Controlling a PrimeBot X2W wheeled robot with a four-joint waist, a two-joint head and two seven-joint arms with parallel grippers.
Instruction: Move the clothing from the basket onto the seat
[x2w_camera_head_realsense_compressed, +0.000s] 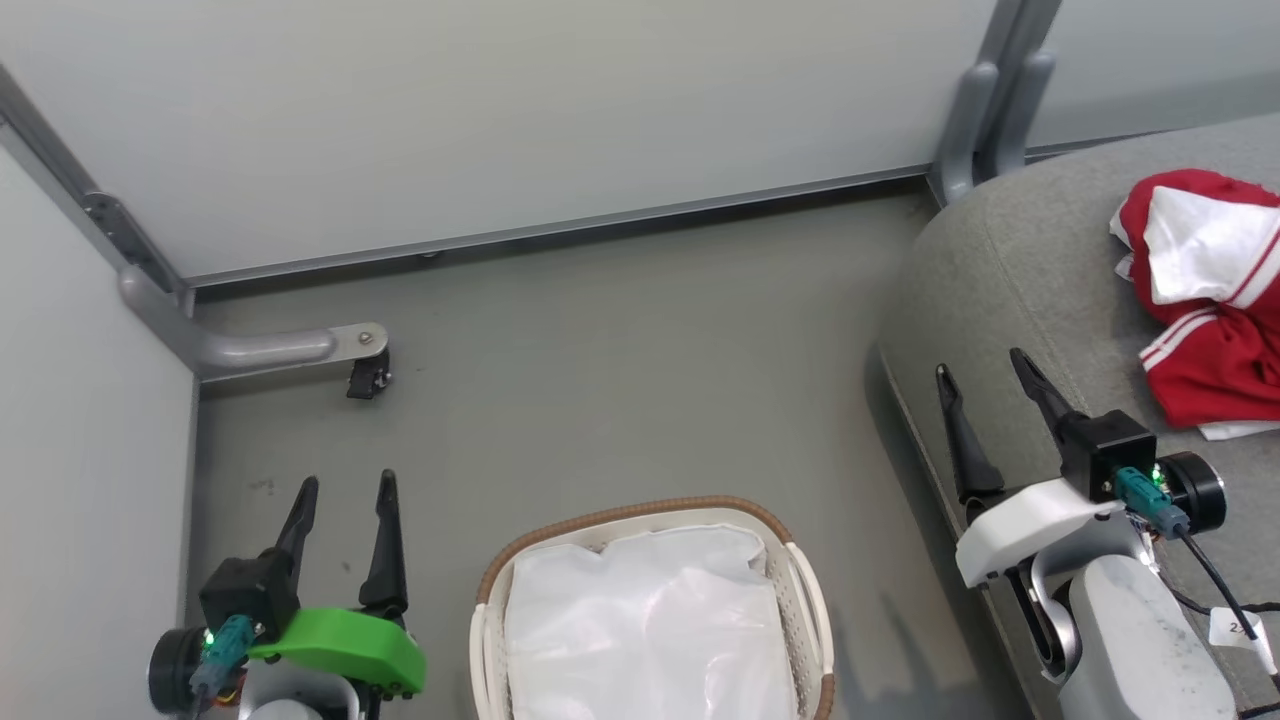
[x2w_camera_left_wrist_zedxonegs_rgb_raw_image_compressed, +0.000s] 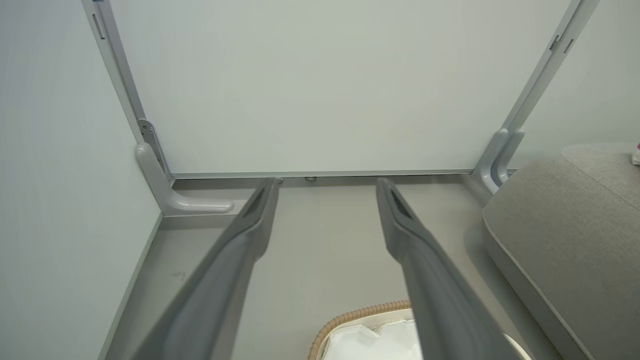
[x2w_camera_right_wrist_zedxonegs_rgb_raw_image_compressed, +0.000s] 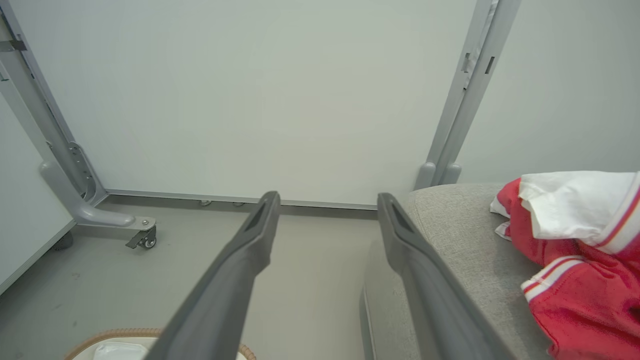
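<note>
Here the red clothing (x2w_camera_head_realsense_compressed: 1215, 360) is seen lying crumpled on the light grey seat (x2w_camera_head_realsense_compressed: 1010, 260), at the right, with white trim and stripes showing. The laundry basket (x2w_camera_head_realsense_compressed: 805, 600) is set on the floor (x2w_camera_head_realsense_compressed: 620, 370) beside the seat, and a white liner sheet (x2w_camera_head_realsense_compressed: 640, 620) is seen inside it. The left pincer (x2w_camera_head_realsense_compressed: 347, 480) is held above the floor to the left of the basket, its fingers spread apart and empty. The right pincer (x2w_camera_head_realsense_compressed: 980, 362) is held over the seat's near edge, likewise parted and empty, near the clothing but apart from it.
</note>
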